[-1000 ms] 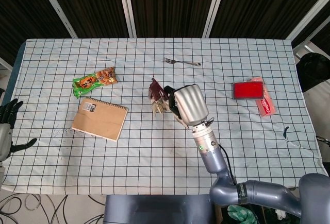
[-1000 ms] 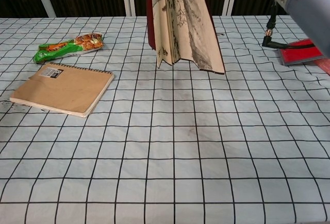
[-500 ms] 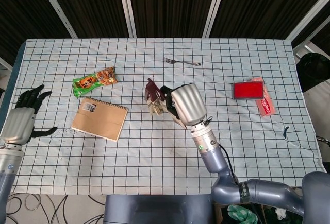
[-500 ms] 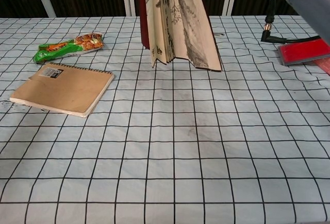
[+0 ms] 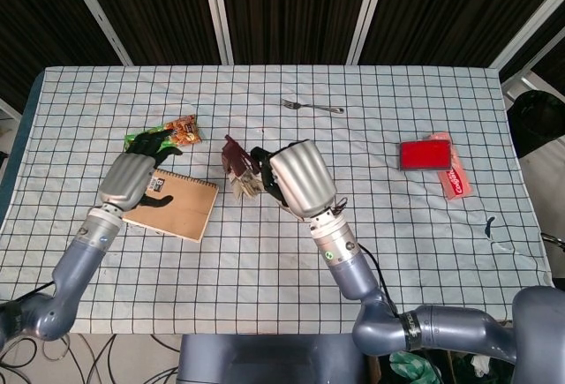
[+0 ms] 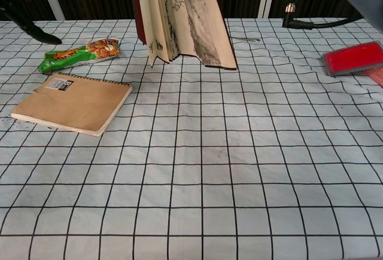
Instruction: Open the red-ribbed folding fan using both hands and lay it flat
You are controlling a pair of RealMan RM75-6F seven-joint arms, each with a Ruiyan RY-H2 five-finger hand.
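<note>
The folding fan (image 5: pixel 239 166) (image 6: pixel 179 21) hangs partly spread above the table, its cream painted leaf pointing down and a dark red rib on its left edge. My right hand (image 5: pixel 298 178) grips it from the right, at table centre in the head view; the chest view shows only the fan and a bit of arm at top right. My left hand (image 5: pixel 132 175) hovers over the notebook's upper left corner, fingers apart and holding nothing, well left of the fan. In the chest view a dark fingertip (image 6: pixel 37 33) shows at the upper left.
A brown spiral notebook (image 5: pixel 181 210) (image 6: pixel 75 103) lies left of centre, with a green and orange snack packet (image 5: pixel 181 130) (image 6: pixel 81 54) behind it. A fork (image 5: pixel 312 105) lies at the back. A red box (image 5: pixel 425 154) (image 6: pixel 352 57) and a pink tube (image 5: pixel 457 179) sit at the right.
My left hand has swung in from the table's left edge to above the notebook. My right hand has carried the fan leftward, toward the left hand.
</note>
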